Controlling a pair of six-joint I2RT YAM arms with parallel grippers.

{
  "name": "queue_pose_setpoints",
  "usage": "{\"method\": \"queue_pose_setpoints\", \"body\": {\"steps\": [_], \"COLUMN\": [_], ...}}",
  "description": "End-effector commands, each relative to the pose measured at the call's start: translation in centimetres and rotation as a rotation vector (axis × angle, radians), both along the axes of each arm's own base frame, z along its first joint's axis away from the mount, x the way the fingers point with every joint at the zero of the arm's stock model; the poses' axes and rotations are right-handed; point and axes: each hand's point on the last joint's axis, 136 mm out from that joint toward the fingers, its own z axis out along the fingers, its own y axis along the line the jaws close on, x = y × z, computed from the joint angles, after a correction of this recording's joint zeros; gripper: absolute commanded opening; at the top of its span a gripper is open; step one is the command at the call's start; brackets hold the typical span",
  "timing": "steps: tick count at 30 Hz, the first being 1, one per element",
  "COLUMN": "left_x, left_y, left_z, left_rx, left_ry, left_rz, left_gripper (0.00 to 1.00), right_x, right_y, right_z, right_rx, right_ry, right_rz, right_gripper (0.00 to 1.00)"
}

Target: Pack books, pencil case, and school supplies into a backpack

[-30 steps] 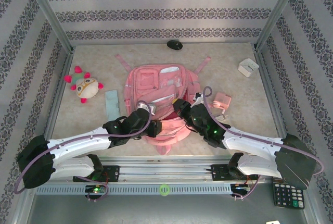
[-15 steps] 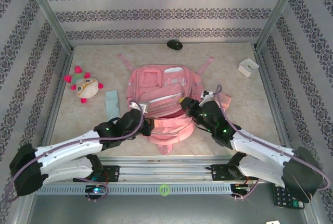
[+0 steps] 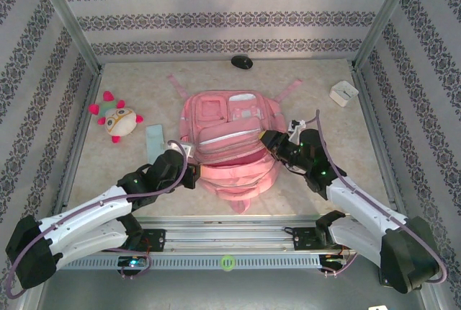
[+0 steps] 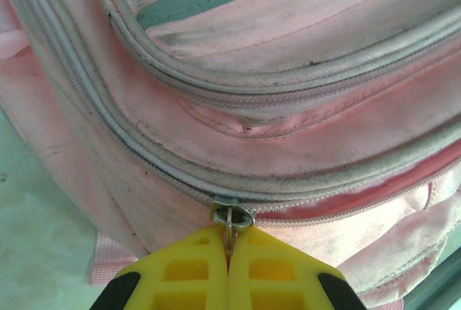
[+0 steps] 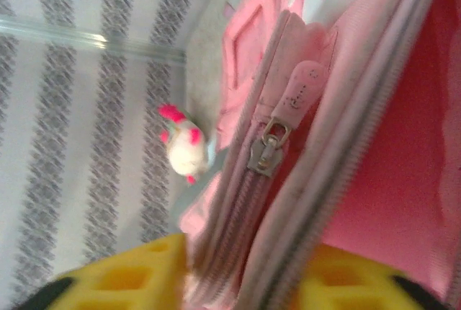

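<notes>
Now, left gripper (image 4: pixel 229 246): it is pressing its yellow jaws fully together on the metal zipper pull (image 4: pixel 232 216), at the bottom centre of the left wrist view.
Right gripper (image 5: pixel 245 270): it is holding its jaws apart at the bottom of the right wrist view, with the bag's zipped rim lying between them. Whether they are pinching that rim or letting it go, I cannot tell.
Backpack (image 3: pixel 229 133): it is lying flat at the centre of the top view, and the two grippers are meeting its lower half, one on each side.
Opening: red lining is showing at the right of the right wrist view, so the mouth is probably gaping partway.
Pencil case (image 3: pixel 154 138): it is lying on the table just left of the backpack, above the left arm, and is waiting to be packed.
Step in hand: the arms are most likely unzipping the main compartment; no loading is going on yet.
Next move: it is calling for a steady pull of the slider along its track while the far rim is being kept taut, so the fabric is not bunching ahead of the slider.
</notes>
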Motion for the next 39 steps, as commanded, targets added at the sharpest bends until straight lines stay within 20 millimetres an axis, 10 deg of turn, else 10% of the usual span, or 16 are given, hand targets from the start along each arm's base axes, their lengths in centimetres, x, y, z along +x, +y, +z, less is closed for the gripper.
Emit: {"method": "queue_pose_setpoints", "body": {"steps": [1, 7, 11, 23, 31, 39], "left_x": [0.9, 0.6, 0.2, -0.3, -0.6, 1.2], "left_y": [-1.6, -2.5, -3.3, -5.2, -5.6, -2.7], "left_z": [3.5, 4.1, 4.6, 6.1, 7.0, 5.3], "left_rx": [-0.043, -0.035, -0.050, -0.122, -0.154, -0.049], "left_ry": [-0.113, -0.121, -0.124, -0.149, -0.153, -0.134], "left_rz": [-0.090, -0.162, -0.220, -0.315, -0.339, -0.183], "left_gripper": [0.00, 0.00, 0.00, 0.00, 0.00, 0.00], "right_x": [-0.6, -2.0, -2.5, -7.6, -5.0, -5.9], "right_y": [-0.3, -4.4, -3.4, 9.0, 11.9, 11.2], "right_z": [1.2, 1.6, 3.6, 2.3, -0.5, 0.1], "right_rx": [-0.186, -0.673, -0.851, -1.059, -1.170, -1.165], "right_ry": [-0.107, -0.214, -0.395, -0.966, -1.053, -1.195], "right_rz": [0.117, 0.205, 0.372, 1.090, 1.168, 1.207], "right_gripper": [0.50, 0.60, 0.60, 0.67, 0.66, 0.05]}}
